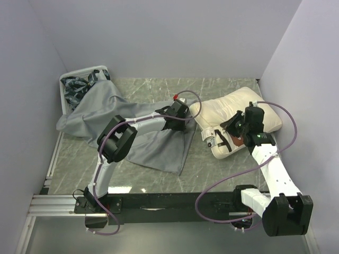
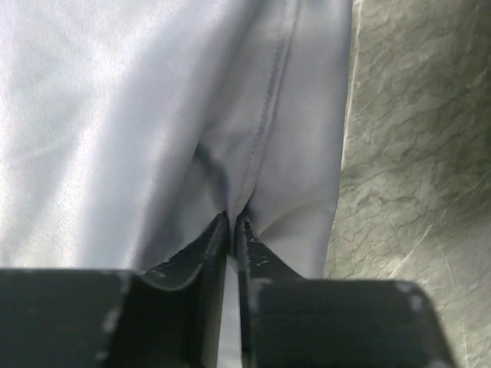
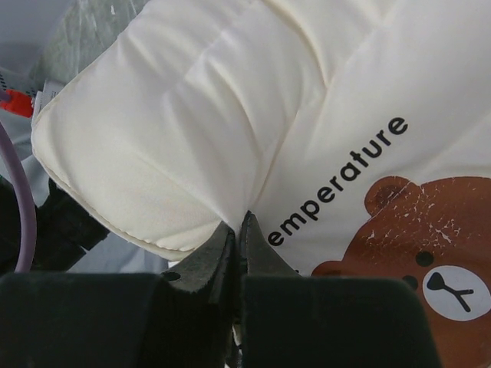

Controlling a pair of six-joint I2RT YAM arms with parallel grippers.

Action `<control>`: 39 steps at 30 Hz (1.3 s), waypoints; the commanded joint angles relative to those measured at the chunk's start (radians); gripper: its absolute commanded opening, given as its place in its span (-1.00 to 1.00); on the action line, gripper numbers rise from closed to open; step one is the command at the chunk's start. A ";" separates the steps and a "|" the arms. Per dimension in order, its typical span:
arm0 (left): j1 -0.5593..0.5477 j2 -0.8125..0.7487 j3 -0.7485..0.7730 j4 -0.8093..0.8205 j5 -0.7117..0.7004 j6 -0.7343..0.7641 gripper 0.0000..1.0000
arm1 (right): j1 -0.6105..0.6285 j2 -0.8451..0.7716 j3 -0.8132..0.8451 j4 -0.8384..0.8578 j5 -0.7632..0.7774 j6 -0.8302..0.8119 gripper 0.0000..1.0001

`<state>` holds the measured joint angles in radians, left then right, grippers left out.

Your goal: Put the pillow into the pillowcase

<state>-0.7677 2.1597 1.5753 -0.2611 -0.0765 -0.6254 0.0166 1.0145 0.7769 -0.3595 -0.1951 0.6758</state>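
Your right gripper [image 3: 239, 221] has its jaws clamped on a pinch of the pillow [image 1: 222, 108], with the bear face just beside them; the pillow lies at the right of the table [image 1: 148, 87]. Your left gripper [image 2: 234, 218] pinches a seam fold of the pillowcase [image 1: 90, 108], which is spread to the left, just beside the pillow. Its far corner drapes over the white basket [image 1: 85, 70] and patterned cloths [image 1: 79, 87], and your left arm [image 1: 119, 140] crosses it
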 commanded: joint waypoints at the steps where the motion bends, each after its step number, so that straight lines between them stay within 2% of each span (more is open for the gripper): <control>1: -0.002 -0.032 0.023 -0.024 -0.046 0.000 -0.78 | -0.012 0.002 0.004 0.077 0.020 0.002 -1.00; 6: 0.036 -0.064 0.017 -0.058 -0.019 -0.031 -0.96 | 0.005 0.019 0.007 0.059 0.049 -0.030 -1.00; 11: 0.108 -0.127 -0.034 -0.023 0.067 -0.056 -0.96 | 0.182 0.027 -0.019 0.045 0.193 -0.024 -1.00; 19: 0.212 -0.185 -0.072 0.005 0.188 -0.094 -0.98 | 0.336 0.053 -0.053 0.045 0.273 0.002 -1.00; 26: 0.240 -0.181 -0.043 0.014 0.256 -0.103 -0.98 | 0.493 0.111 -0.022 -0.004 0.367 0.007 -1.00; 33: 0.240 -0.283 -0.119 0.051 0.302 -0.089 -0.98 | 0.536 0.272 0.135 -0.048 0.407 -0.025 -1.00; 39: 0.235 -0.409 -0.254 0.098 0.307 -0.066 -0.98 | 0.552 0.387 0.295 -0.119 0.445 -0.082 -1.00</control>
<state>-0.5270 1.8702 1.3727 -0.2348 0.2058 -0.7177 0.5499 1.3548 0.9520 -0.4477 0.1997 0.6331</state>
